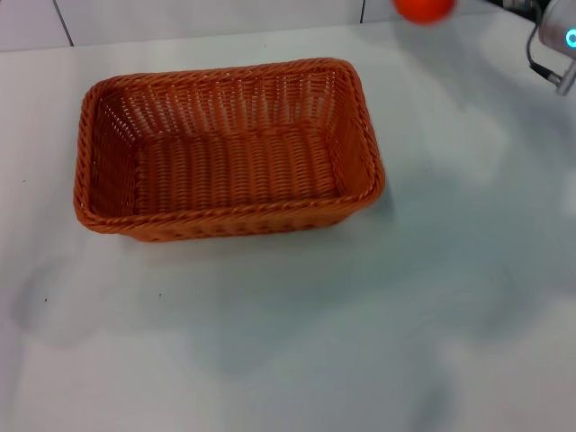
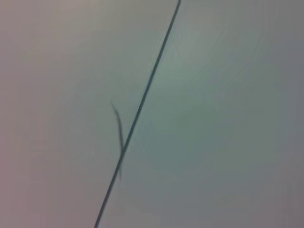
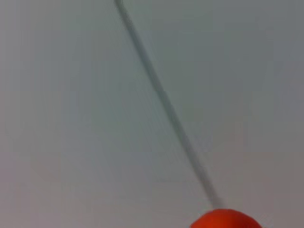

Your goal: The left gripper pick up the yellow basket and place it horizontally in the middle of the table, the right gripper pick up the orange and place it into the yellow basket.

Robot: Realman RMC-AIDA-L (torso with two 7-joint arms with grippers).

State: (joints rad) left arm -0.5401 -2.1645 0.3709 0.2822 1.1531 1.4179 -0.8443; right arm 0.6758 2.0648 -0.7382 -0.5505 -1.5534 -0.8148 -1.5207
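The basket (image 1: 229, 148), orange-brown wicker, lies lengthwise across the white table (image 1: 297, 342), left of centre, and it holds nothing. The orange (image 1: 423, 7) is in the air at the far edge of the table, to the right of the basket, cut off by the frame's top. It also shows in the right wrist view (image 3: 225, 219). The right gripper (image 1: 560, 40) with its blue-lit ring is at the far right, to the right of the orange and holding it; its fingers do not show. The left gripper is out of view.
A dark seam line (image 2: 142, 104) crosses a pale surface in the left wrist view. A similar grey line (image 3: 166, 104) runs down to the orange in the right wrist view. A tiled wall edge (image 1: 180, 18) lies behind the table.
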